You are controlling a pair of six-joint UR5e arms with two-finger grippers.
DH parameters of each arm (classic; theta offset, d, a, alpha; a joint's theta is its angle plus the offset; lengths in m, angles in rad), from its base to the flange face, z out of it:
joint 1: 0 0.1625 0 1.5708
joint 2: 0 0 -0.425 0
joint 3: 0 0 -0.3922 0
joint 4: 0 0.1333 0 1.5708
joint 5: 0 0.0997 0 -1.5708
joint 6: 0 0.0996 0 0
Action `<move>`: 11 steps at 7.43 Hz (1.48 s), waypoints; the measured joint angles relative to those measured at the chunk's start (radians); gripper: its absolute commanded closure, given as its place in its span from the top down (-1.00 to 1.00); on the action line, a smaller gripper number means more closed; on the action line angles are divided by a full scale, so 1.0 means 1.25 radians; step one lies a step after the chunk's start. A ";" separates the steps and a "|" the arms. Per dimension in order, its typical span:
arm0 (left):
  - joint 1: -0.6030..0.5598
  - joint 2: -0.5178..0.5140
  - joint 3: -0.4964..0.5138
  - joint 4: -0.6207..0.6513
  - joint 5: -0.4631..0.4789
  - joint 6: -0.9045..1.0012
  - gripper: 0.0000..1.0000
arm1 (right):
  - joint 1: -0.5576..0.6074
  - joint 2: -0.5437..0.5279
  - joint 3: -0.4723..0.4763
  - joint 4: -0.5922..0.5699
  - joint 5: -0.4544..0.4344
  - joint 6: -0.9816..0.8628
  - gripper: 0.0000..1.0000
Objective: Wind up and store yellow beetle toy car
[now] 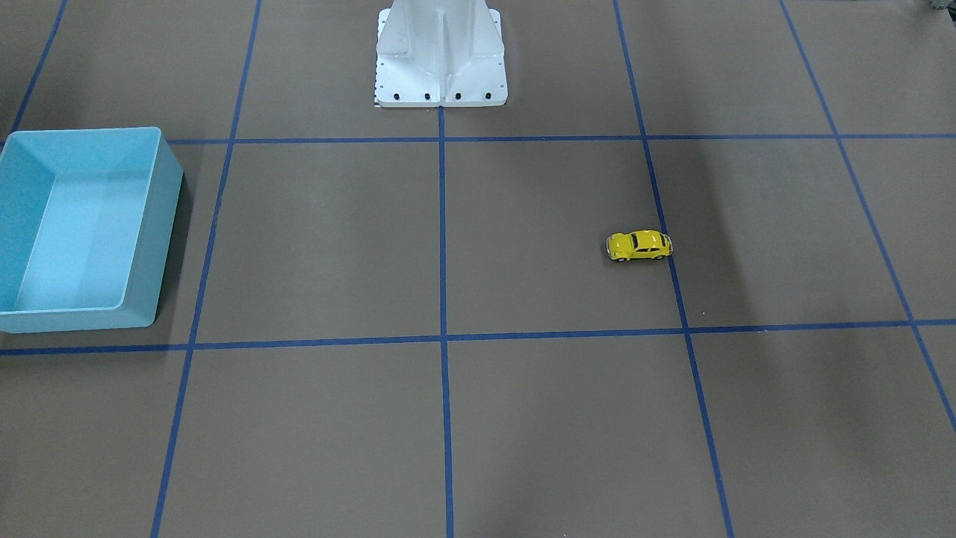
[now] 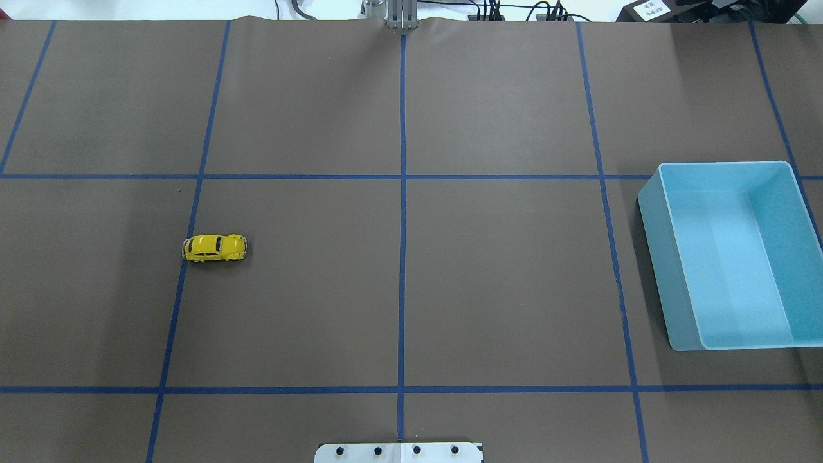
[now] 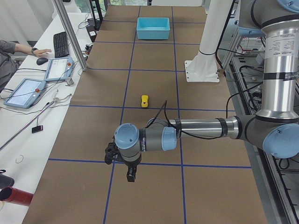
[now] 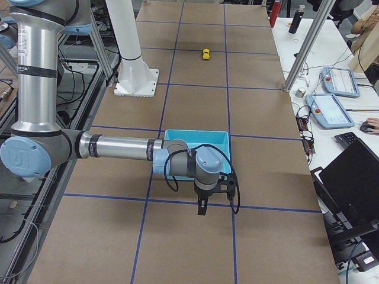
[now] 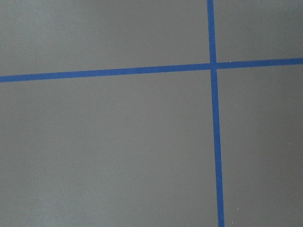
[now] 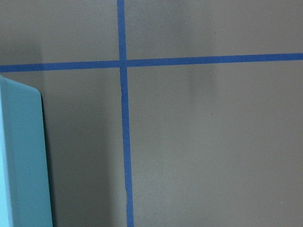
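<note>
car point(image 2: 215, 247): stands upright on its four wheels on the brown table point(image 2: 308, 308), in the robot's left half, in the middle row of the grid. lies lengthwise along the table's length, one end right on a blue tape line point(image 2: 177, 302), the rest in the square toward the centre. touches nothing but table and tape.

bin point(image 2: 665, 257): light blue, open on top, at the robot's right side. well apart from the car, with the centre line between the two.

pedestal point(image 1: 441, 60): white, bolted down on the centre line at the robot's edge of the table.

left gripper point(image 3: 131, 176): hangs fingers down over the table's left end, close above a crossing of tape lines, well apart from the car. seen only from the side and small there, so cannot tell how far open, but with nothing in it. from its wrist, only brown table and two crossing lines in view.

right gripper point(image 4: 202, 208): hangs fingers down over a tape line just beside the bin's outer wall, not above the bin's inside. again only in a side view: cannot tell how wide the fingers stand, but nothing sits between them. from its wrist, a corner of the bin at the left edge, beside a tape crossing.

person point(image 3: 11, 49): sits at the desk along the table, one hand next to a keyboard point(image 3: 61, 44).
</note>
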 measured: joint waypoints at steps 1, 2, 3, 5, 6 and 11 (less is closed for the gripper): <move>0.000 -0.002 -0.001 0.000 0.000 0.000 1.00 | 0.000 0.000 0.000 0.000 0.000 0.000 1.00; 0.000 -0.006 0.000 0.002 0.001 0.001 1.00 | -0.001 0.000 0.000 0.000 0.000 0.000 1.00; 0.000 -0.009 0.001 0.003 0.001 0.001 1.00 | -0.001 0.001 0.001 0.000 0.000 0.000 1.00; 0.000 -0.011 -0.002 0.004 0.001 0.003 1.00 | -0.003 0.002 0.001 0.000 0.001 0.000 1.00; -0.001 -0.014 -0.005 0.006 0.000 0.003 1.00 | -0.003 0.002 0.001 0.000 0.001 0.000 1.00; 0.029 -0.129 -0.152 0.240 0.006 0.006 1.00 | -0.003 0.001 -0.003 0.000 -0.001 -0.004 1.00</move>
